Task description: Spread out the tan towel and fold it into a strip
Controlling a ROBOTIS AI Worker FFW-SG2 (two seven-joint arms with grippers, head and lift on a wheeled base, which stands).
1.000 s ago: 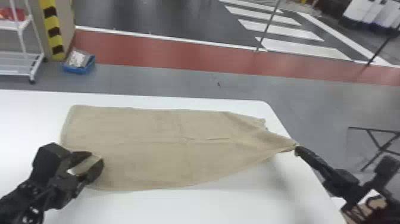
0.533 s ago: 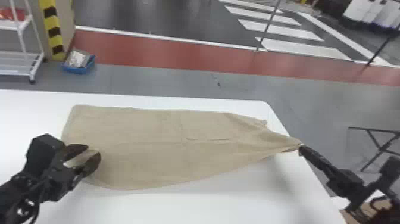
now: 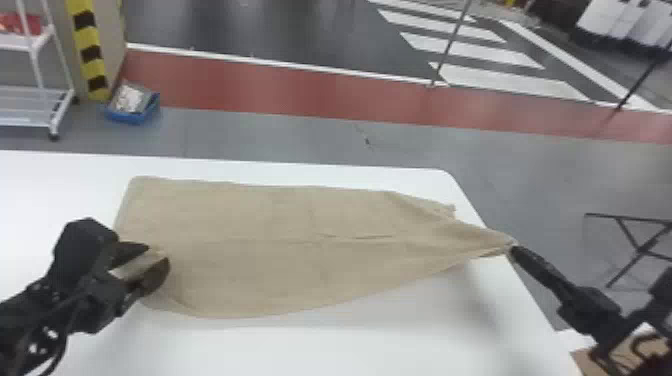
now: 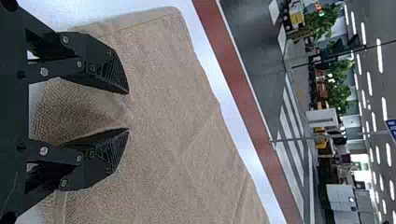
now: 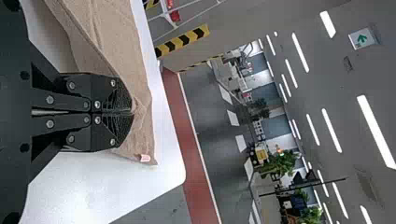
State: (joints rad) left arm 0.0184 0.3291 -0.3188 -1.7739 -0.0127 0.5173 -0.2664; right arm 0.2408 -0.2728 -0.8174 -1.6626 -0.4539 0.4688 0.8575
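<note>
Industrial hall, looks like a workshop or test floor. Head view: zebra stripes (image 3: 472, 50) on dark floor, upper right; red lane (image 3: 300, 92) across the upper part; yellow-black hazard striping (image 3: 91, 52) and white wheeled rack (image 3: 25, 104), upper left. Right wrist view: long ceiling strip lights (image 5: 376, 130), green arrow sign (image 5: 362, 38). Left wrist view: leafy plants (image 4: 338, 88) farther off.

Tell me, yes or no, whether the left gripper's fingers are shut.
No, the left gripper has its fingers apart, with the tan towel showing between them.

Towel (image 3: 270, 215) on the table (image 3: 300, 350) — cart (image 3: 25, 105) and bin (image 3: 132, 118) behind, left.
</note>
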